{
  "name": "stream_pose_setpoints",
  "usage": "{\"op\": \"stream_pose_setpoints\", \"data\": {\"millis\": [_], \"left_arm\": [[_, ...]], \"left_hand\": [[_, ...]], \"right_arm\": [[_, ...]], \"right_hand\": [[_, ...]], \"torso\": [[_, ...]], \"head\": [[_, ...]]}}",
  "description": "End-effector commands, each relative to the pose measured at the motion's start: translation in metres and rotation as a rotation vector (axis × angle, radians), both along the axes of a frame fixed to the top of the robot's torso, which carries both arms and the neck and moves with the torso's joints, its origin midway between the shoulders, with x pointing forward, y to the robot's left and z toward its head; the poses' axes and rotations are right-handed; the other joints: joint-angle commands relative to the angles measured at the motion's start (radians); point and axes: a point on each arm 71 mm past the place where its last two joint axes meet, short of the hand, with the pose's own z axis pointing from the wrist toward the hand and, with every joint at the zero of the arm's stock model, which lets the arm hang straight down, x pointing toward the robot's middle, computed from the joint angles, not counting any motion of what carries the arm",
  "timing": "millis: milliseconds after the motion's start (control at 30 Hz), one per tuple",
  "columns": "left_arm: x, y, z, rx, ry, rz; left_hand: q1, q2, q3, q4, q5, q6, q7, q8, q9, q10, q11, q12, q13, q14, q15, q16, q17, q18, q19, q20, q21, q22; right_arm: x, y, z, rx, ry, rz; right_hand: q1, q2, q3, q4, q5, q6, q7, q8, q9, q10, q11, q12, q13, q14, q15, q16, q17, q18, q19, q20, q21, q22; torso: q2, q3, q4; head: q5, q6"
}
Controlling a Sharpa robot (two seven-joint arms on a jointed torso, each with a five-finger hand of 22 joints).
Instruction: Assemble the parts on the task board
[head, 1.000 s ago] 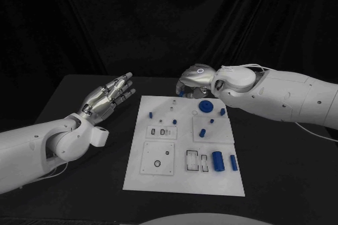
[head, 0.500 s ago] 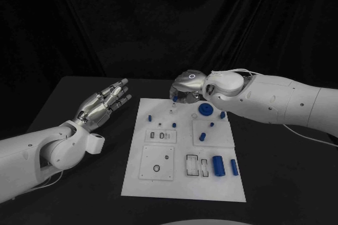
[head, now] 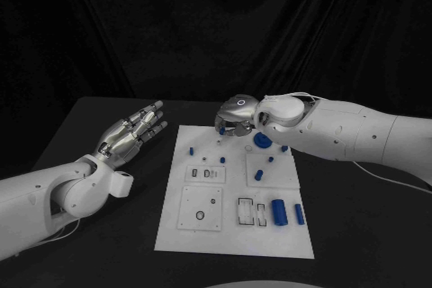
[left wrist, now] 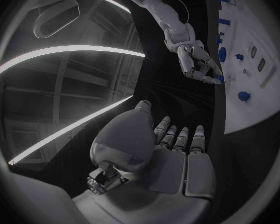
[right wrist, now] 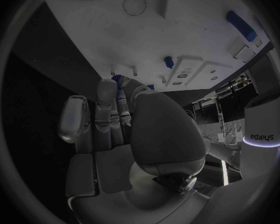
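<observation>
The table (head: 360, 225) carries the white board (head: 236, 238) at its middle, running from 6 toward 12 o'clock. The right arm (head: 360, 135) reaches in from 3 o'clock and puts the right hand (head: 236, 118) over the board's far edge, at about 12 o'clock of it; its fingers are curled together, and the right wrist view shows a small blue part (right wrist: 118, 79) at the fingertips (right wrist: 107, 87), seemingly pinched, though the hold is partly hidden. The left hand (head: 135, 129) floats off the board at 10 o'clock, palm flat, fingers spread, empty. On the board lie a blue gear (head: 263, 138) at 1 o'clock, two blue cylinders (head: 279, 211) at 5 o'clock and small pegs (head: 191, 150) between. The parts look light, stiff, smooth plastic, likely slippery; each peg is best pinched across its sides near the top, leaving its foot free.
</observation>
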Motion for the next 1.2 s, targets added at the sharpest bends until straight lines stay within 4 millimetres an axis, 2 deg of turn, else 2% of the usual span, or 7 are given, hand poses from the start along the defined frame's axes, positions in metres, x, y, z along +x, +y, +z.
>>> {"op": "stream_pose_setpoints", "data": {"millis": [33,200,367,667,1067,1200], "left_arm": [[-0.0012,0.0003,0.0096,-0.077,-0.101,-0.001],[-0.0003,0.0010,0.0090,-0.074,-0.096,-0.003],[0.0005,0.0005,0.0085,-0.074,-0.092,-0.008],[0.0024,0.0011,0.0072,-0.066,-0.085,-0.007],[0.0036,-0.0002,0.0062,-0.063,-0.077,-0.014],[0.0038,-0.0003,0.0059,-0.063,-0.074,-0.016]], "left_hand": [[0.014,0.000,0.008,-0.001,0.006,-0.003,0.000,0.005,0.000,-0.001,0.000,0.005,0.001,0.000,0.005,-0.004,-0.002,0.001,0.001,0.001,-0.003,-0.001],[0.019,0.000,0.010,-0.002,0.010,-0.002,0.000,0.005,0.000,-0.001,0.000,0.005,0.001,0.000,0.006,-0.004,-0.002,0.001,0.001,0.001,-0.003,-0.001],[0.030,0.001,0.016,-0.005,0.020,-0.002,0.001,0.005,0.000,-0.002,-0.002,0.005,0.001,0.000,0.011,-0.004,-0.002,0.000,0.001,0.005,-0.003,-0.001],[0.039,0.003,0.022,-0.006,0.029,-0.003,0.004,0.004,0.000,-0.004,-0.001,0.004,0.000,0.000,0.008,-0.004,-0.002,0.001,0.001,0.005,-0.003,-0.001],[0.041,0.003,0.024,-0.006,0.032,-0.005,0.004,0.004,0.000,-0.005,-0.001,0.004,0.000,0.000,0.007,-0.004,-0.002,0.001,0.001,0.005,-0.003,-0.001],[0.043,0.004,0.026,-0.006,0.033,-0.005,0.004,0.004,0.000,-0.005,0.000,0.004,0.000,0.000,0.007,-0.004,-0.002,0.002,0.001,0.005,-0.003,-0.001]], "right_arm": [[0.0023,-0.0030,-0.0033,-0.011,0.009,-0.036],[0.0035,-0.0050,-0.0049,-0.009,0.006,-0.048],[0.0039,-0.0054,-0.0046,-0.001,-0.003,-0.051],[0.0060,-0.0056,-0.0042,0.002,-0.012,-0.067],[0.0113,-0.0042,-0.0080,-0.002,-0.015,-0.083],[0.0115,-0.0027,-0.0099,-0.005,-0.010,-0.083]], "right_hand": [[0.002,-0.007,0.006,0.001,-0.004,-0.008,0.002,-0.004,0.000,-0.008,0.002,-0.005,-0.001,-0.001,0.004,-0.002,-0.003,-0.007,-0.003,0.004,-0.003,-0.001],[0.006,-0.008,0.012,-0.001,0.000,-0.011,0.004,-0.007,0.001,-0.012,0.004,-0.011,0.000,-0.003,0.005,-0.002,-0.003,-0.006,-0.004,0.005,-0.003,0.000],[0.010,-0.007,0.017,-0.003,0.008,-0.011,0.005,-0.008,0.002,-0.011,0.005,-0.013,0.001,-0.003,0.005,0.001,0.001,-0.007,-0.004,0.006,-0.003,0.002],[0.013,-0.007,0.022,-0.005,0.015,-0.012,0.005,-0.009,0.003,-0.010,0.006,-0.016,0.001,-0.003,0.006,0.002,0.003,-0.006,-0.005,0.006,-0.003,0.003],[0.014,-0.007,0.028,-0.005,0.021,-0.018,0.007,-0.014,0.003,-0.015,0.008,-0.021,0.001,-0.004,0.007,0.003,0.004,-0.006,-0.005,0.007,-0.004,0.004],[0.013,-0.008,0.028,-0.005,0.022,-0.019,0.007,-0.015,0.003,-0.016,0.008,-0.022,0.001,-0.005,0.007,0.002,0.002,-0.006,-0.005,0.007,-0.004,0.004]], "torso": [[0.000,0.0004,0.0008],[-0.001,0.0002,-0.0011],[-0.001,0.0004,0.0030],[-0.002,-0.0007,-0.0022],[-0.002,0.0001,0.0001],[-0.002,-0.0003,0.0005]], "head": [[0.002,0.000],[0.001,-0.001],[-0.003,0.002],[-0.002,0.000],[-0.006,0.002],[-0.005,-0.002]]}}
